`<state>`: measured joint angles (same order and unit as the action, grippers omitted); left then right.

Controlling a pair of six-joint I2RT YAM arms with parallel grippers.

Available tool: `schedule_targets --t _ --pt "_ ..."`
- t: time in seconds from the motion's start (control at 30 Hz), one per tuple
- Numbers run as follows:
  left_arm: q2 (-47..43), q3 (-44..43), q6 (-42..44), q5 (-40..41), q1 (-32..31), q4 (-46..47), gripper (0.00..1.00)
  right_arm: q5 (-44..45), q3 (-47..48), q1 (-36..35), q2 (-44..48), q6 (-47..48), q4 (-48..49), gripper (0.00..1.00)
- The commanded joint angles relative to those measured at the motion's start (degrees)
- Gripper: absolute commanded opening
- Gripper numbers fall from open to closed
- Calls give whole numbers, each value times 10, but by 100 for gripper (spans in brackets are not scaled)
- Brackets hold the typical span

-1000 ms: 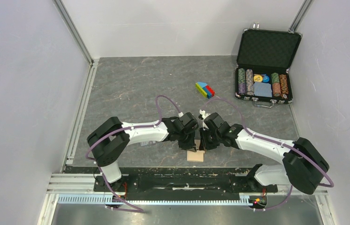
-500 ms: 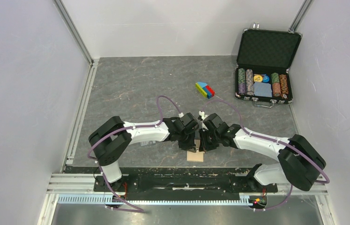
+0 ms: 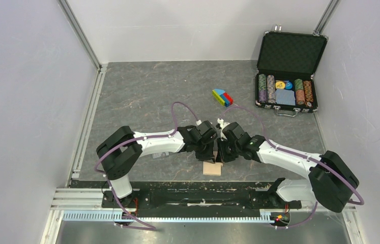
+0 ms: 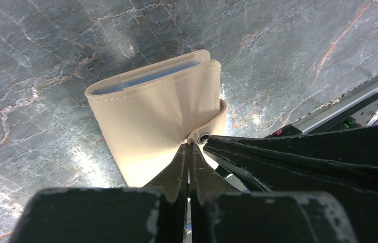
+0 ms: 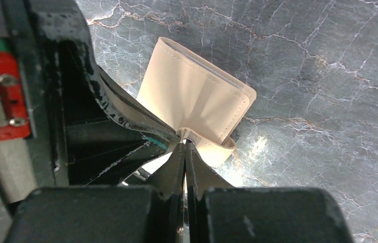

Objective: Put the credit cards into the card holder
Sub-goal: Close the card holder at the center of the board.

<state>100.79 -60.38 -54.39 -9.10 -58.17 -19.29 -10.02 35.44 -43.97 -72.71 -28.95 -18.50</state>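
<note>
My left gripper (image 4: 191,148) and right gripper (image 5: 184,145) meet tip to tip, both shut at the strap snap of the holder (image 4: 159,109). It lies straight ahead of each, folded closed, blue pockets farthest from my left; cards unseen

Tan card holder (image 4: 156,116), folded closed, blue inner edge showing, cover puckered, strap wrapped round one side

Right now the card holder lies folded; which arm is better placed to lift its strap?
Right, probably: the left end effector and right end effector meet shut at the snap, but the strap loops on the right's side.
</note>
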Motion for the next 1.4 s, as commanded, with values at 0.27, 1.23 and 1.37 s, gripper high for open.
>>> schedule_targets --t 0.27,1.23,1.37 --pt "-8 -4 14 23 -3 -4 2 8 3 1 -24 -2 24 0" --pt "-23 8 -5 6 -2 33 19 14 9 0 -8 -5 15 0" --pt "-21 17 -7 7 0 45 20 15 3 0 -8 -5 15 0"
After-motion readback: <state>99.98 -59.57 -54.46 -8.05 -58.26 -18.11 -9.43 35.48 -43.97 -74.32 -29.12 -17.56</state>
